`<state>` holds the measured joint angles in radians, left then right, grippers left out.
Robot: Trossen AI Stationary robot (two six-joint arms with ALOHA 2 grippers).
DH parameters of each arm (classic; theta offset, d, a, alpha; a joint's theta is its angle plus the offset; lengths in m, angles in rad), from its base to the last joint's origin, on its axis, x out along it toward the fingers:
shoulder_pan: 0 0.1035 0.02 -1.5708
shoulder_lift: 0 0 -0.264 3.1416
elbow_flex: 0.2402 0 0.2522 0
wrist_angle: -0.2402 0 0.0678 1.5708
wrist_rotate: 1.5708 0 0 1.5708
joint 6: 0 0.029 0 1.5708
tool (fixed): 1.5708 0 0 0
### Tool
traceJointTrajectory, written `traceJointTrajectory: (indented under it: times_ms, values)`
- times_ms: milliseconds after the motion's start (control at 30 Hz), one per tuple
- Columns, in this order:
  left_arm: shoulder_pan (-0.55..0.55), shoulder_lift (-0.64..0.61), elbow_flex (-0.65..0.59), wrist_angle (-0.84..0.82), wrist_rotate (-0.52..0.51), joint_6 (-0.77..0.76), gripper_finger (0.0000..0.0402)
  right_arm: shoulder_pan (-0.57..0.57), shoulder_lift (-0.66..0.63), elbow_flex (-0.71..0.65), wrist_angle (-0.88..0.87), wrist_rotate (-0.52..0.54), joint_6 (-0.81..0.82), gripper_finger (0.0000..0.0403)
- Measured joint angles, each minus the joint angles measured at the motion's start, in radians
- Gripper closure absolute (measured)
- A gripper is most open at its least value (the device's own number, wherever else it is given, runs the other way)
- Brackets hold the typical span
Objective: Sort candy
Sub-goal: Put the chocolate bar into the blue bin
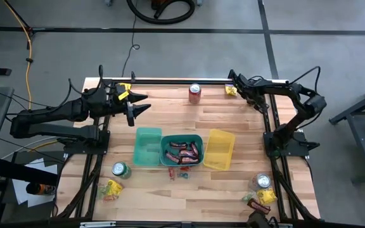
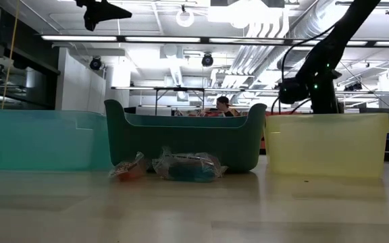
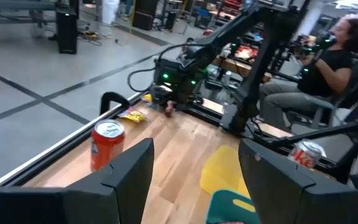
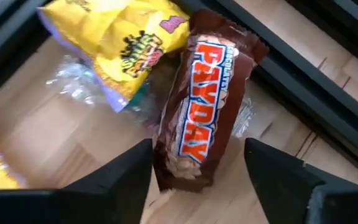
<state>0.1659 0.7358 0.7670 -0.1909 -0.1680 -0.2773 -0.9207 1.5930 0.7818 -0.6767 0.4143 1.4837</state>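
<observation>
In the table's far right corner lies a brown-red candy bar, flat on the wood next to a yellow packet and clear wrappers. My right gripper points steeply down over it and is open, with one finger on each side of the bar's near end; I see no touch. In the high view this gripper is to the right of the yellow candy. My left gripper hangs open and empty above the table's far left part. The dark teal bin holds several brown-red bars.
A light teal bin and a yellow bin flank the dark teal one. A red can stands at the far edge, and a green can near left. Loose candy lies before the bins, near left and near right.
</observation>
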Motion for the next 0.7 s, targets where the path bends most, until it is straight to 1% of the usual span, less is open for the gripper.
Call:
traceJointTrajectory:
  times_ms: [133,233,333,433,500,600,700]
  values:
    - [0.0,0.001,0.0,0.0,-0.011,-0.008,0.0179,-0.009,0.019,0.0,-0.012,-0.015,-0.041,0.0214]
    - [0.0,0.001,0.0,0.0,-0.029,-0.025,0.0179,0.0,0.005,0.0,-0.038,-0.012,-0.09,0.0267]
    - [0.0,0.001,0.0,0.0,-0.052,-0.027,0.0179,0.024,-0.036,0.0,-0.077,0.011,-0.172,0.0326]
    - [0.0,0.001,0.0,0.0,-0.076,-0.027,0.0179,0.068,-0.11,0.0,-0.12,0.053,-0.262,0.0379]
    - [0.0,0.001,0.0,0.001,-0.092,-0.027,0.0179,0.107,-0.187,0.0,-0.139,0.074,-0.312,0.0391]
    - [0.0,0.001,0.0,0.002,-0.107,-0.027,0.0179,0.185,-0.336,0.003,-0.129,0.084,-0.389,0.0382]
    - [0.0,0.001,0.0,0.002,-0.109,-0.027,0.0179,0.297,-0.499,0.007,-0.024,0.075,-0.509,0.0378]
